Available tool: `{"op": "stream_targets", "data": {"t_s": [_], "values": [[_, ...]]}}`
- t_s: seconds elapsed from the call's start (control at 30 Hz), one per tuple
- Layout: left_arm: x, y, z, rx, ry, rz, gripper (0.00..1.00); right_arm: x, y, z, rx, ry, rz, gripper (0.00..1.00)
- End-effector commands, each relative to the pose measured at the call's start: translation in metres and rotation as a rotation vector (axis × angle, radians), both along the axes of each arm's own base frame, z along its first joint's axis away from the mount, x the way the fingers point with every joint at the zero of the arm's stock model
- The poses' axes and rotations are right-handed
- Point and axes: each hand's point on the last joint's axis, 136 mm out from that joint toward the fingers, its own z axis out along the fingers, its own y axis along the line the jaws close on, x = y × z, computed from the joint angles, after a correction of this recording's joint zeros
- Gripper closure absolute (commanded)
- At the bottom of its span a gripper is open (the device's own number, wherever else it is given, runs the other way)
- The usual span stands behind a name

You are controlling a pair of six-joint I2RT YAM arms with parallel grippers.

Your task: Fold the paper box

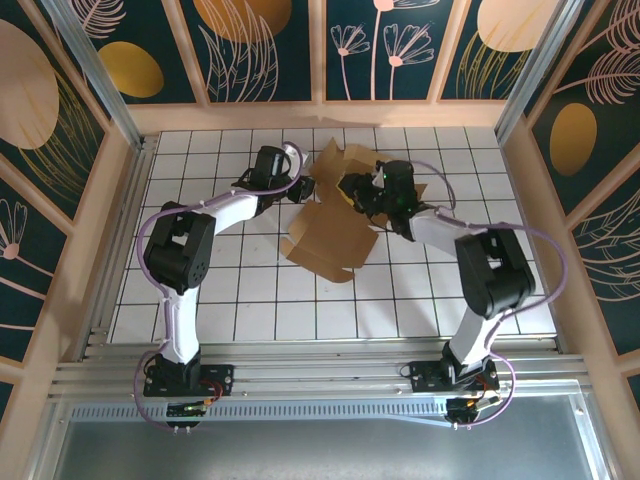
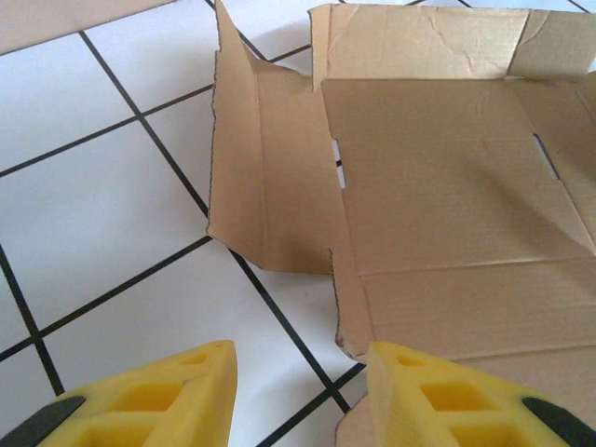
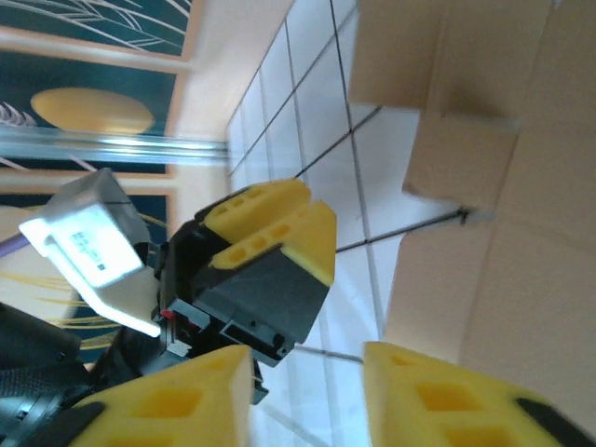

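Left gripper [image 2: 300, 346] parted, arm outstretched toward paper box [image 2: 447, 186].

Right gripper [image 3: 307, 377], jaws parted with nothing between them; just ahead of the jaws, the left gripper [image 3: 279, 228] against the white tiled table [image 3: 317, 93]; to their right, the brown cardboard paper box [image 3: 521, 186].

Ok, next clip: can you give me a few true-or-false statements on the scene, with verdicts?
1. The paper box is already a closed cube. False: it lies as a partly folded sheet.
2. A side flap stands raised off the table. True.
3. The left gripper has its jaws clamped on cardboard. False: they stand apart, gripping nothing.
4. The right gripper has its jaws apart. True.
5. The table is bare wood. False: it is white tiles with dark lines.
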Motion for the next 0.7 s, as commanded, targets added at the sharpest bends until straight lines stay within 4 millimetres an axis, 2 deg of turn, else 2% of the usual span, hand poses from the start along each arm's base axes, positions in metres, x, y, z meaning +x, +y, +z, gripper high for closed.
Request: {"op": "stream_targets", "data": {"t_s": [0.0,0.03,0.13,0.2,0.23,0.33,0.37,0.43,0.5,0.57,0.67], "values": [[-0.013,-0.007,0.027,-0.089,0.009,-0.017,0.59,0.012,-0.043,0.074,-0.493,-0.440,-0.011,0.39],[-0.017,-0.005,0.034,-0.121,0.024,0.010,0.60,0.020,-0.059,0.074,-0.624,-0.506,-0.017,0.35],[-0.033,0.000,0.057,-0.223,0.076,0.063,0.62,0.062,-0.112,0.050,-0.997,-0.480,-0.051,0.35],[-0.049,0.000,0.069,-0.288,0.113,0.066,0.62,0.090,-0.129,0.033,-1.149,-0.457,-0.007,0.38],[-0.057,0.001,0.074,-0.318,0.128,0.067,0.61,0.103,-0.132,0.022,-1.187,-0.450,0.041,0.39],[-0.078,0.004,0.090,-0.368,0.154,0.054,0.61,0.135,-0.126,-0.018,-1.128,-0.381,0.230,0.39],[-0.083,0.006,0.095,-0.377,0.157,0.055,0.61,0.146,-0.125,-0.019,-1.085,-0.361,0.262,0.39],[-0.092,0.007,0.099,-0.375,0.173,0.038,0.61,0.169,-0.130,-0.042,-1.016,-0.258,0.300,0.37],[-0.098,0.009,0.101,-0.359,0.185,0.036,0.60,0.188,-0.137,-0.057,-0.980,-0.201,0.293,0.36],[-0.102,0.013,0.102,-0.341,0.182,0.039,0.59,0.201,-0.142,-0.071,-0.968,-0.177,0.277,0.34],[-0.107,0.016,0.099,-0.329,0.185,0.040,0.57,0.207,-0.142,-0.089,-0.963,-0.185,0.284,0.28]]}}
